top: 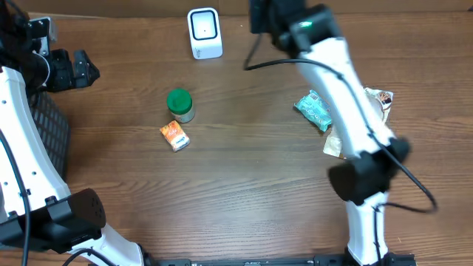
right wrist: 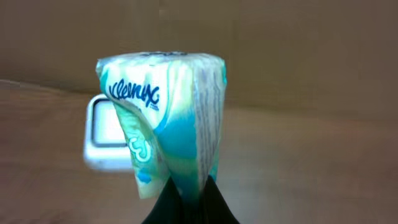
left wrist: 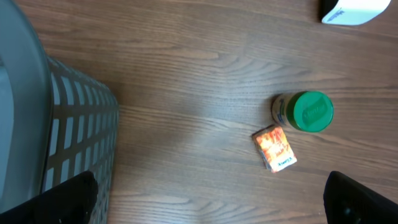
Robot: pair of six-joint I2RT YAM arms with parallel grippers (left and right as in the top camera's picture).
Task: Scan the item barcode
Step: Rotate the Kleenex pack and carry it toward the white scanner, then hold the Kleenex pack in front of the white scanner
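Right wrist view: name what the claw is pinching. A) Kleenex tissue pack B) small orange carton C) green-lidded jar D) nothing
A: the right claw is shut on the soft green-and-white Kleenex tissue pack, held up before the white box-shaped scanner.

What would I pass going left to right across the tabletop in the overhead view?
Black mesh basket → orange packet → white scanner → teal packet → crinkly packet at the far right. The green-lidded jar is left out because it stands just behind the orange packet, at about the same left-right spot.
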